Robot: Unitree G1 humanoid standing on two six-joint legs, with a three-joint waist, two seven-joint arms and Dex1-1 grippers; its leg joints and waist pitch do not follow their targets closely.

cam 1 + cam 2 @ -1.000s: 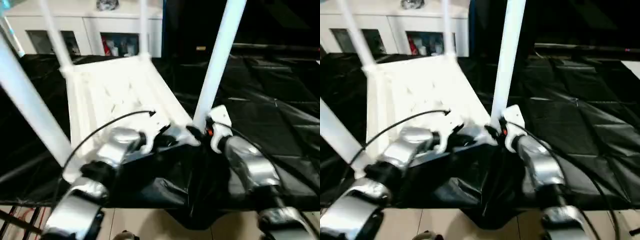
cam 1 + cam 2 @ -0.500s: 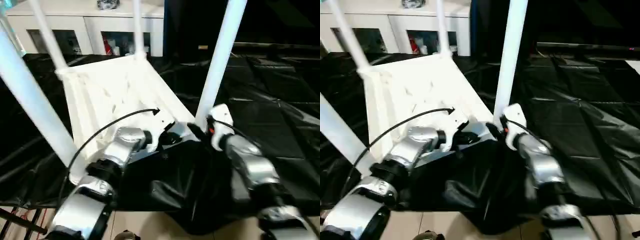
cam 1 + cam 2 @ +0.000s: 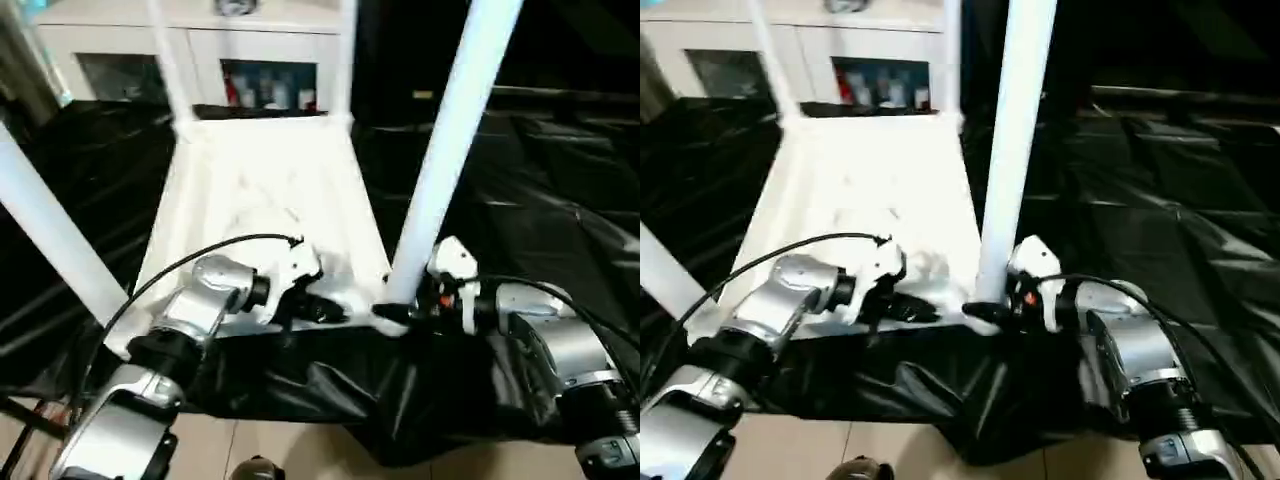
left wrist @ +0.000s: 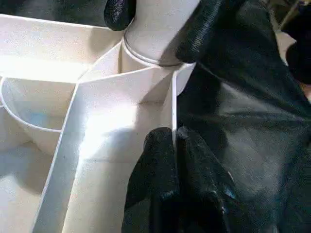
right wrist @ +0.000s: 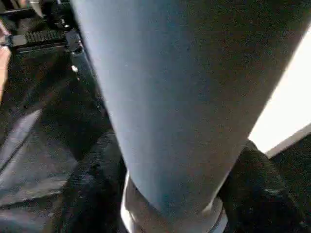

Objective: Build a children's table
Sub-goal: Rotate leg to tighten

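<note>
So the children's table (image 3: pixel 265 190) is lying upside down on the black-draped tabletop (image 3: pixel 560 180), ribbed underside up, legs poking into the air. Left gripper (image 4: pixel 173 141) has its fingers pinched on the thin rim wall at the near edge. Right gripper (image 3: pixel 405 308) has its fingers wrapped around the base of the near right leg (image 3: pixel 445 150), right at the corner socket (image 4: pixel 146 53).

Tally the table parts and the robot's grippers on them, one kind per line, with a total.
White legs standing up from the tabletop: 4, at
White tabletop, ribbed side up: 1
Grippers: 2, left gripper pinching a tabletop rib, right gripper around the near right leg's base
Total: 7
</note>
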